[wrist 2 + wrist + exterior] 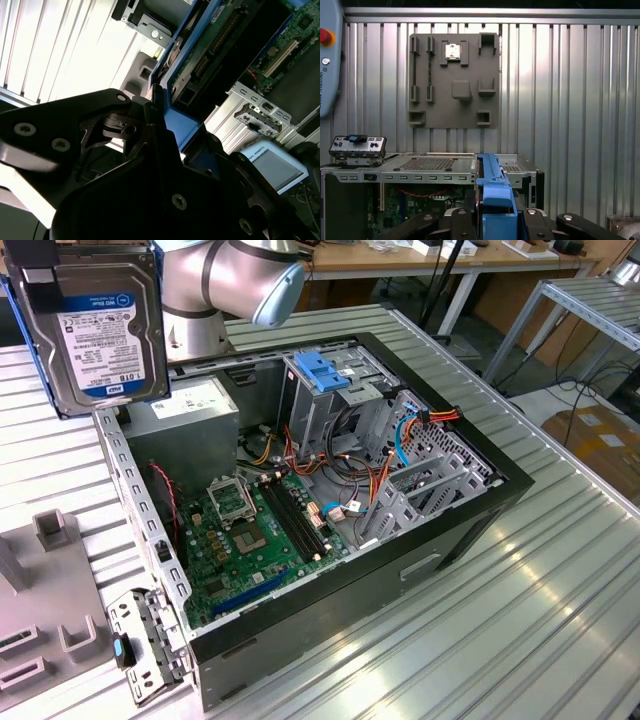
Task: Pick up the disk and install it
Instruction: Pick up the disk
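1. your gripper (495,216) is clamped on the disk (493,182). in the first wrist view its matte black fingers (467,225) sit on either side of the disk's glossy blue plastic rail.
2. in the exterior view the disk (100,325) is a flat rectangular slab of dark metal with a white label. it hangs upright at the exterior view's left, high above the table (520,640) and clear of the computer case (460,530).
3. in the second wrist view you see the disk's underside, a green circuit board framed by the blue rail. the contact on the far side is hidden, so the grip looks two-sided but i can't be sure.
4. the case is a black steel box lying open, with a green motherboard (240,540) on its floor and a light-blue square latch (322,370) on the bare metal drive cage.
5. the table is ribbed, shiny aluminium. a dull grey moulded fixture plate (455,80) lies on it beside the case.
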### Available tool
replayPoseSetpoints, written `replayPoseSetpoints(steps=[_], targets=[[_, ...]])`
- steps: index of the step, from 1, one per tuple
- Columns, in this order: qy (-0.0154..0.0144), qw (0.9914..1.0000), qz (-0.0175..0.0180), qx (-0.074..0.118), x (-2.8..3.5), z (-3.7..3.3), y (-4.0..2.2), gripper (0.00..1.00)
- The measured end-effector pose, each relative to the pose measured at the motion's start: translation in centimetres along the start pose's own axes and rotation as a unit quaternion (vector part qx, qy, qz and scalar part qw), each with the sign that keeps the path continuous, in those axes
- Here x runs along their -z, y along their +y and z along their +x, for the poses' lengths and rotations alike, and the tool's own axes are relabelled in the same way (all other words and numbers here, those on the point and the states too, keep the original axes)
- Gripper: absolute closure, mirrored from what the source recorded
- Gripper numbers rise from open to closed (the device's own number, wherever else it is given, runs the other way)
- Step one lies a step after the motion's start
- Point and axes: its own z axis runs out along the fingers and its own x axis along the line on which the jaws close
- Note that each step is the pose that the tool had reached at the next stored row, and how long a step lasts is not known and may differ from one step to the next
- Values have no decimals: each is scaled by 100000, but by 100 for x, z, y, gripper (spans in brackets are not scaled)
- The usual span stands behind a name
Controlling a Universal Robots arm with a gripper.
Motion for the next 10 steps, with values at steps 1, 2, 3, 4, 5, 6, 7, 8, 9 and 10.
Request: replayPoseSetpoints(steps=[1, 2, 3, 4, 5, 6, 7, 8, 9, 10], targets=[[2, 100000, 0, 0, 0, 0, -14, 63], [2, 100000, -2, 1, -1, 1, -39, 63], [0, 100000, -1, 1, -1, 2, -54, 63], [0, 100000, 0, 0, -1, 3, -68, 63], [-4, 100000, 3, 1, -2, 4, -87, 63], [0, 100000, 2, -1, -2, 4, -102, 63], [1, 100000, 0, -1, -3, 5, -117, 63], [-2, 100000, 2, 0, -3, 5, -131, 63], [0, 100000, 1, 0, -3, 6, -146, 63], [3, 100000, -3, -1, -3, 7, -159, 63]])
